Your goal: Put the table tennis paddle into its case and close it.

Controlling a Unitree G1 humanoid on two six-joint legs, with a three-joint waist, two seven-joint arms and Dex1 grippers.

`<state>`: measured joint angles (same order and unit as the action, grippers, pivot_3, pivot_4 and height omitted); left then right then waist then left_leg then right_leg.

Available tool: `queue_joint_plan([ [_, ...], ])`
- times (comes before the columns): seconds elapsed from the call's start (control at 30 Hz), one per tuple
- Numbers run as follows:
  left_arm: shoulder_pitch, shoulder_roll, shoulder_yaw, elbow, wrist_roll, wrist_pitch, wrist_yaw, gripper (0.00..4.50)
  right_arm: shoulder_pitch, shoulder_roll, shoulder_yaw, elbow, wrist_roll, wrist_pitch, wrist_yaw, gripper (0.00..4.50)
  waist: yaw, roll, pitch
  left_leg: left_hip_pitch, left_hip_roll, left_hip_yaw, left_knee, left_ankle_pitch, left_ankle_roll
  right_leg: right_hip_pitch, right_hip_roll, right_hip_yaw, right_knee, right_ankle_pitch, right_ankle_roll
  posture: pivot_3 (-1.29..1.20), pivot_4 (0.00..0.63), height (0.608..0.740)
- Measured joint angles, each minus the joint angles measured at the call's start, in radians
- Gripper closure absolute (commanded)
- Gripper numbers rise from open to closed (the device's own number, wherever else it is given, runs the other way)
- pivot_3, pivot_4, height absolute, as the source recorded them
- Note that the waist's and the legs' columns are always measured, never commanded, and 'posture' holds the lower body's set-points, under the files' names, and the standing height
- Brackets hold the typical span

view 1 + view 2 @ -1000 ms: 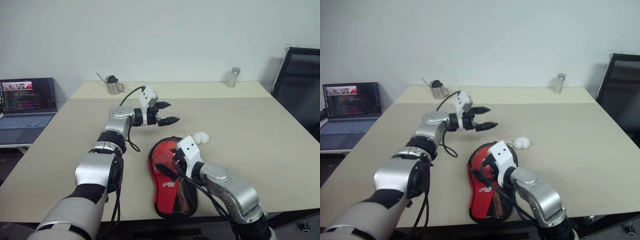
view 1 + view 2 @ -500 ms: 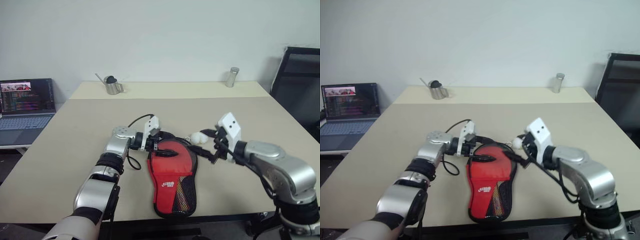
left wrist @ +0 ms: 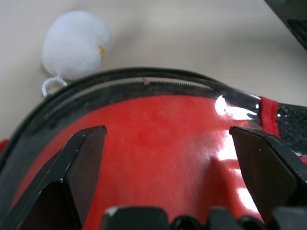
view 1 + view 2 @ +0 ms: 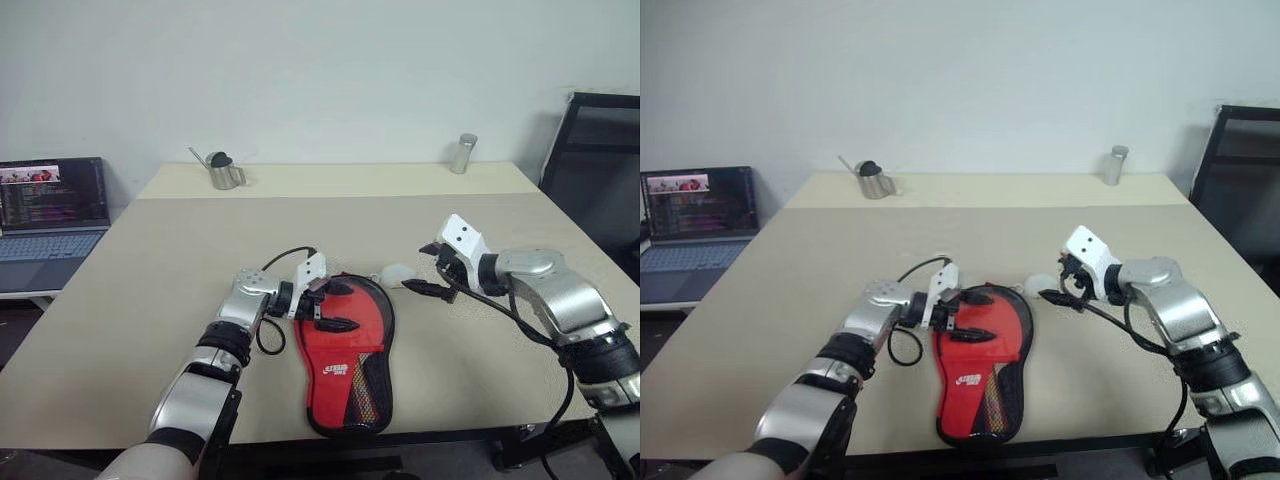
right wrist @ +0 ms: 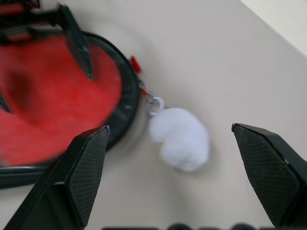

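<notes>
While both jaws stand released, we see the paddle-shaped red fabric case (image 4: 345,355) lower centre, fluffy white pompom (image 4: 396,274) beside.

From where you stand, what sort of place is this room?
Probably an office or a lab workroom. A wide beige table stands against a plain white wall, an open laptop with code on its screen sits on a side desk, and a black office chair waits at the right.
</notes>
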<state>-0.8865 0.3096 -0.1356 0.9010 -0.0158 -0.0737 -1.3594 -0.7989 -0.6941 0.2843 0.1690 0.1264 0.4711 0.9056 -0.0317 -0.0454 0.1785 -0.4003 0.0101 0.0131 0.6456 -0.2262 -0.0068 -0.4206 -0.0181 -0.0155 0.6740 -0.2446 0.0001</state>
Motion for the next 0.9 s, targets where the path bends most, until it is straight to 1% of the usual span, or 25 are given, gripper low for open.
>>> queue_joint_plan([
  [0.23, 0.023, -0.001, -0.014, -0.053, -0.003, 0.003, 0.013, 0.03, -0.119, 0.083, 0.111, 0.33, -0.159, -0.305, 0.095, 0.0, 0.001, 0.0, 0.0, 0.0, 0.0, 0.0, 0.0, 0.0, 0.0, 0.0, 0.0, 0.0, 0.0, 0.0, 0.0, 0.0, 0.15, 0.74],
  [0.37, 0.05, 0.003, -0.015, -0.093, -0.007, 0.017, 0.016, 0.03, -0.165, 0.131, 0.159, 0.512, -0.249, -0.459, 0.107, 0.0, 0.0, 0.0, 0.0, 0.0, 0.0, 0.001, 0.0, 0.0, 0.0, 0.0, -0.001, 0.001, 0.0, 0.001, -0.001, 0.0, 0.15, 0.74],
  [0.43, 0.06, 0.003, -0.017, -0.107, -0.007, 0.023, 0.018, 0.03, -0.2, 0.158, 0.172, 0.606, -0.298, -0.528, 0.092, 0.0, 0.0, 0.001, 0.001, 0.0, 0.0, 0.0, 0.0, 0.0, 0.0, 0.0, -0.001, 0.001, 0.0, 0.003, -0.005, 0.0, 0.15, 0.74],
  [0.6, 0.068, 0.005, -0.019, -0.12, -0.007, 0.024, 0.021, 0.03, -0.282, 0.207, 0.185, 0.781, -0.391, -0.662, 0.038, 0.0, 0.0, 0.001, 0.001, 0.0, 0.0, 0.001, 0.0, 0.0, 0.0, 0.0, -0.002, 0.001, 0.0, 0.003, -0.005, 0.0, 0.15, 0.74],
  [0.73, 0.073, 0.005, -0.026, -0.126, -0.007, 0.024, 0.021, 0.03, -0.308, 0.248, 0.188, 0.863, -0.441, -0.716, -0.009, 0.0, 0.0, 0.001, 0.001, 0.0, 0.001, 0.001, 0.0, 0.0, 0.0, 0.0, -0.002, 0.001, 0.001, 0.003, -0.005, 0.0, 0.15, 0.74],
  [0.8, 0.078, 0.006, -0.028, -0.131, -0.007, 0.024, 0.022, 0.0, -0.323, 0.26, 0.188, 0.896, -0.463, -0.738, -0.031, 0.39, 0.0, 0.001, 0.001, 0.001, 0.001, 0.001, 0.0, 0.0, 0.0, 0.0, -0.003, 0.002, 0.001, 0.003, -0.006, 0.0, 0.15, 0.74],
  [0.9, 0.083, 0.006, -0.034, -0.141, -0.006, 0.024, 0.023, 0.0, -0.328, 0.277, 0.188, 0.92, -0.486, -0.749, -0.055, 1.18, 0.0, 0.001, 0.001, 0.001, 0.001, 0.001, 0.0, 0.0, 0.0, 0.0, -0.003, 0.002, 0.002, 0.003, -0.006, 0.0, 0.15, 0.74],
])
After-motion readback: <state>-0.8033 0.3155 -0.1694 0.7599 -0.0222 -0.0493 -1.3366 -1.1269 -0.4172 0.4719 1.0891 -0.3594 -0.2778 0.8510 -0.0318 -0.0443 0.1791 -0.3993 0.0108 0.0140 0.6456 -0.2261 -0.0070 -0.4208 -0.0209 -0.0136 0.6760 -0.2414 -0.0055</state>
